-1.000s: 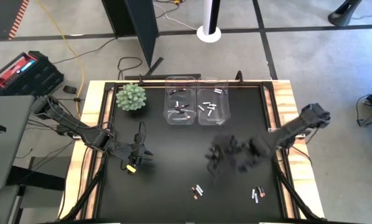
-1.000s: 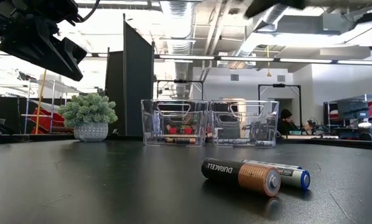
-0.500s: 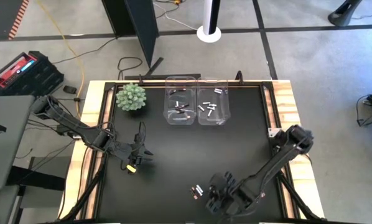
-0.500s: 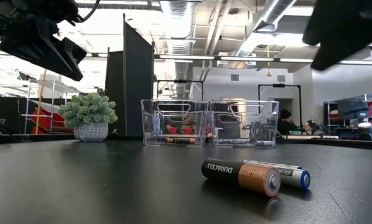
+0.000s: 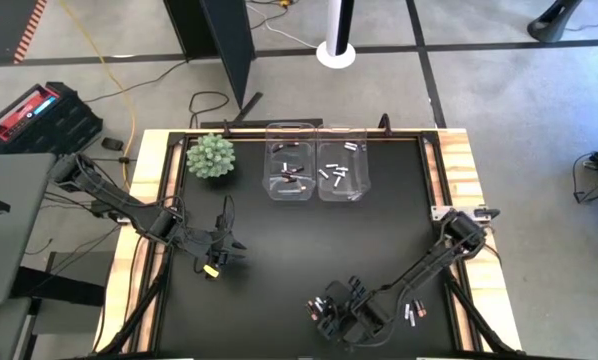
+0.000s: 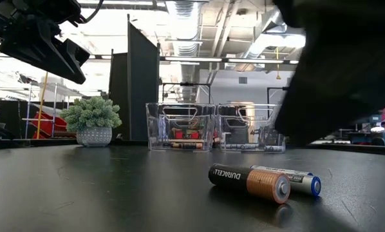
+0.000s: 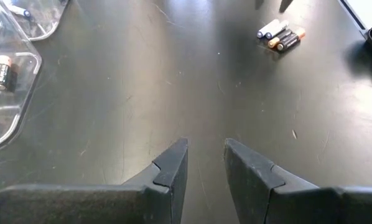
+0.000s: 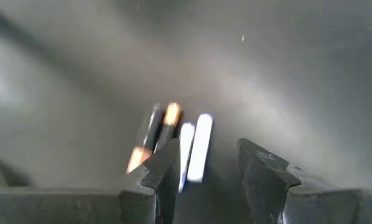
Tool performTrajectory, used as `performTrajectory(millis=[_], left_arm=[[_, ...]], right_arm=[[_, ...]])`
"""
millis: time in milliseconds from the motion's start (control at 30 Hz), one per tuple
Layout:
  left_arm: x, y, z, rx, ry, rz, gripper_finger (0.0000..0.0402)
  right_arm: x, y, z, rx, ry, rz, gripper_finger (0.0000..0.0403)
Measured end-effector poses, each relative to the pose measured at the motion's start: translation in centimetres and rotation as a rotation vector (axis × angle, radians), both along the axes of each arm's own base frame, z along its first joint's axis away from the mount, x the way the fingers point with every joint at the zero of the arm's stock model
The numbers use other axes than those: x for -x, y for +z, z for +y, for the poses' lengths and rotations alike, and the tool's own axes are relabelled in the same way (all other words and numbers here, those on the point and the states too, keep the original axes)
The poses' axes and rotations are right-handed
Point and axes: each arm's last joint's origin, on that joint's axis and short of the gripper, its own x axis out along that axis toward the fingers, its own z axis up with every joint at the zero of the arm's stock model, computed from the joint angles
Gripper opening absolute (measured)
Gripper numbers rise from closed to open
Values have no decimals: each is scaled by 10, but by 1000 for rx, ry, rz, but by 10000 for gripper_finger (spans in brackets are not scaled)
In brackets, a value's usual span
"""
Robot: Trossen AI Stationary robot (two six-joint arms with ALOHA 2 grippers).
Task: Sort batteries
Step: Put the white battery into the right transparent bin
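Observation:
Four batteries lie side by side on the black table near its front edge: two dark copper-ended ones (image 6: pixel 249 181) and two white ones (image 6: pixel 299 181), also seen as the group (image 5: pixel 317 307). My right gripper (image 8: pixel 204 155) hovers open just over them. The white batteries show between its fingers and the dark batteries (image 8: pixel 153 133) just outside one finger. In the low view the right gripper (image 6: pixel 337 71) is a dark bulk above the table. A second battery group (image 5: pixel 413 312) lies to the right. My left gripper (image 5: pixel 212 265) waits open at the table's left.
Two clear bins stand at the far edge: the left bin (image 5: pixel 290 185) holds dark batteries and the right bin (image 5: pixel 341 188) white ones. A small potted plant (image 5: pixel 210 156) sits at the far left. Bare black table lies between the bins and the loose batteries.
My right gripper has swung from the table's middle right toward the near edge and to the left, coming down over the group of batteries near the front. Its fingers have stayed open. The batteries have not moved.

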Motion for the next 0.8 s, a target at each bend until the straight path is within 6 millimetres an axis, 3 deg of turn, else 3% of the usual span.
performTrajectory(millis=[500, 800], left_arm=[[1, -2, 1, -7, 2, 20, 99], [1, -2, 1, -7, 2, 20, 99]], right_arm=[[-13, -21, -11, 24, 25, 74, 175], [-12, -21, -11, 16, 31, 94, 175]])
